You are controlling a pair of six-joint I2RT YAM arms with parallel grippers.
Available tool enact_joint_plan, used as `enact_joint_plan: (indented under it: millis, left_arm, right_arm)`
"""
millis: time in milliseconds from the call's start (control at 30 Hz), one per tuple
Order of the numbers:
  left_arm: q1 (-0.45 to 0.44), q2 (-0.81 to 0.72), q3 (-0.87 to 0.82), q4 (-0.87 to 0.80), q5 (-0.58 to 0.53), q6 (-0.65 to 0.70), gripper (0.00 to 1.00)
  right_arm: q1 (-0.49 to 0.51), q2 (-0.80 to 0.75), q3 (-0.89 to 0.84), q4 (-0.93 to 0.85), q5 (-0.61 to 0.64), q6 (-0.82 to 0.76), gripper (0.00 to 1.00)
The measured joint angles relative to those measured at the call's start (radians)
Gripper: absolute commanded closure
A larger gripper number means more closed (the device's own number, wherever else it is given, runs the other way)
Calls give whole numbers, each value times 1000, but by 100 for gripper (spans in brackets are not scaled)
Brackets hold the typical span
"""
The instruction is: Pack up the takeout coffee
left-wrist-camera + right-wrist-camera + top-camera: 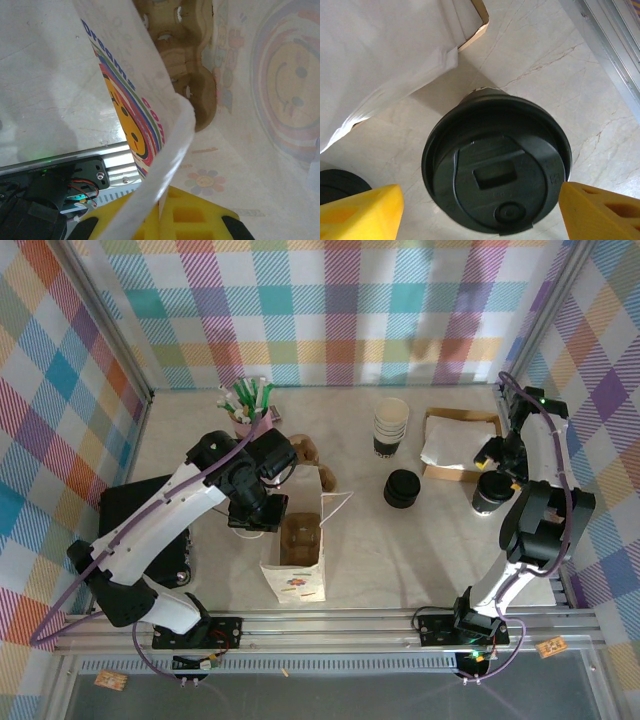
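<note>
Pale marbled bench (420, 540): left jaws pinch the paper bag (150, 150) rim, right jaws stand spread either side of the takeout coffee (495, 170).

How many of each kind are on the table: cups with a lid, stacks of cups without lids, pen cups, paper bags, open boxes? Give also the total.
Cup with lid: 1
Stack of lidless cups: 1
Pink pen cup: 1
Paper bag: 1
Open cardboard box: 1
Total: 5
</note>
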Motion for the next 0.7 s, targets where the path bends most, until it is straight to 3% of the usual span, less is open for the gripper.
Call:
enact_joint_plan:
  millis: [300,700]
  left_arm:
    - [0,9,15,0,8,7,100]
    - [0,12,16,-1,16,19,100]
  right_arm:
    - [-13,6,-18,15,-24,-19,23]
    - [-13,-38,-77,26,-30,-18,21]
